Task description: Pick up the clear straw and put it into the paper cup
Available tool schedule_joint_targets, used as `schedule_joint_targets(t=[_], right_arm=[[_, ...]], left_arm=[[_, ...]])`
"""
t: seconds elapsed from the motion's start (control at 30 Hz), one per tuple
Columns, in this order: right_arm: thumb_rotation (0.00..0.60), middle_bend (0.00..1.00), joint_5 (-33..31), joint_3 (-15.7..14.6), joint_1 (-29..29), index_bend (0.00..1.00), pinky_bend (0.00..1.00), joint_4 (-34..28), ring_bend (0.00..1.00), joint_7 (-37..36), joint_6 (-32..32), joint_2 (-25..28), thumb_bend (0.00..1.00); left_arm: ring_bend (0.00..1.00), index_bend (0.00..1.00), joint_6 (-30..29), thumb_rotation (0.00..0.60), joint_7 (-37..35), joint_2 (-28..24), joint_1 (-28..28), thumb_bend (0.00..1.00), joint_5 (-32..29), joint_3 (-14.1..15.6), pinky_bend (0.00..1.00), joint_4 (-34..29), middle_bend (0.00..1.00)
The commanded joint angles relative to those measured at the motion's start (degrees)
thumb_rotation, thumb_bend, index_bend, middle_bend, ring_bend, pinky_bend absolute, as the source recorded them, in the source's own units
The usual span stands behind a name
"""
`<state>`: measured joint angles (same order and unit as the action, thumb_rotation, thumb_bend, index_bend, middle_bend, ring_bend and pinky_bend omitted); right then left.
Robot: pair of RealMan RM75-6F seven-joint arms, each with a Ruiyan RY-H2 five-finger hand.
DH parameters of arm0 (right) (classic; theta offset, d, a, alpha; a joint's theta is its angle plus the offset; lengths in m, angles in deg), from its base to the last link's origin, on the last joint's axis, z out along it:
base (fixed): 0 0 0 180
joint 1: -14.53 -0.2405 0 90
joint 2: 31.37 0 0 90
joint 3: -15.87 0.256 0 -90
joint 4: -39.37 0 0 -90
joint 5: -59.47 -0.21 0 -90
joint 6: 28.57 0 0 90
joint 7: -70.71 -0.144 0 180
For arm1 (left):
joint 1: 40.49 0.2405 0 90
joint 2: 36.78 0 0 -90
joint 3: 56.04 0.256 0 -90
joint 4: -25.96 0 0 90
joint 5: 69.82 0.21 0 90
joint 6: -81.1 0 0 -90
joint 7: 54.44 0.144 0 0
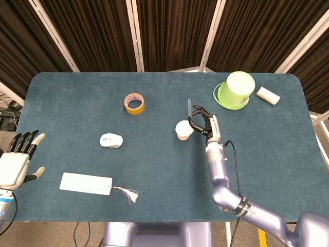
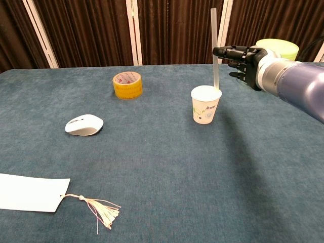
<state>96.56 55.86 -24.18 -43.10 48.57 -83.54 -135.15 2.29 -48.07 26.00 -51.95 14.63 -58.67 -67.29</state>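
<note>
The white paper cup (image 1: pixel 183 129) (image 2: pixel 205 104) stands upright near the middle of the table. My right hand (image 1: pixel 203 122) (image 2: pixel 244 59) hovers just right of the cup and pinches the clear straw (image 2: pixel 214 48) (image 1: pixel 188 106), which stands nearly upright. In the chest view the straw's lower end sits at the cup's right rim; whether it is inside I cannot tell. My left hand (image 1: pixel 19 157) hangs off the table's left edge, fingers spread and holding nothing.
A yellow tape roll (image 1: pixel 134 103) lies left of the cup, a white mouse (image 1: pixel 111 140) further left. A white card with a tassel (image 1: pixel 86 183) lies near the front. A green lidded container (image 1: pixel 235 89) and a small white block (image 1: pixel 268 95) sit at the back right.
</note>
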Motion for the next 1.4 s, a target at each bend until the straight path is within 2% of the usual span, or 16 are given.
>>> schedule_joint_targets(t=[0.03, 0.67, 0.83, 0.93, 1.07, 1.4], right_arm=[[0.600, 0.21, -0.34, 0.23, -0.66, 0.55, 0.00, 0.68, 0.00, 0.06, 0.16, -0.32, 0.38], [0.600, 0.21, -2.68, 0.38, -2.89, 0.55, 0.00, 5.62, 0.00, -0.78, 2.28, -1.63, 0.37], [0.600, 0.21, -2.46, -0.03, -2.72, 0.55, 0.00, 6.54, 0.00, -1.60, 3.27, -1.76, 0.34], [0.600, 0.20, -2.02, -0.36, -2.52, 0.54, 0.00, 6.70, 0.00, -2.07, 3.73, -1.74, 0.31], [0.600, 0.17, -1.68, -0.59, -2.31, 0.48, 0.00, 6.69, 0.00, -2.45, 4.19, -1.53, 0.30], [0.600, 0.15, -1.28, -1.03, -0.97, 0.46, 0.00, 4.21, 0.00, -2.46, 3.81, 0.10, 0.30]], left_arm=[[0.00, 0.00, 0.18, 0.600, -0.03, -0.06, -0.10, 0.30, -0.15, -0.07, 0.00, -0.11, 0.00], [0.00, 0.00, 0.81, 0.600, -0.14, -0.33, -0.37, 0.36, -0.93, -0.26, 0.00, -0.76, 0.00], [0.00, 0.00, 0.92, 0.600, 0.06, -0.31, -0.46, 0.37, -1.11, -0.34, 0.00, -0.85, 0.00], [0.00, 0.00, 0.95, 0.600, 0.25, -0.30, -0.50, 0.37, -1.23, -0.39, 0.00, -0.94, 0.00], [0.00, 0.00, 0.97, 0.600, 0.41, -0.27, -0.53, 0.37, -1.34, -0.42, 0.00, -1.01, 0.00], [0.00, 0.00, 0.89, 0.600, 0.56, -0.23, -0.51, 0.37, -1.40, -0.41, 0.00, -1.06, 0.00]])
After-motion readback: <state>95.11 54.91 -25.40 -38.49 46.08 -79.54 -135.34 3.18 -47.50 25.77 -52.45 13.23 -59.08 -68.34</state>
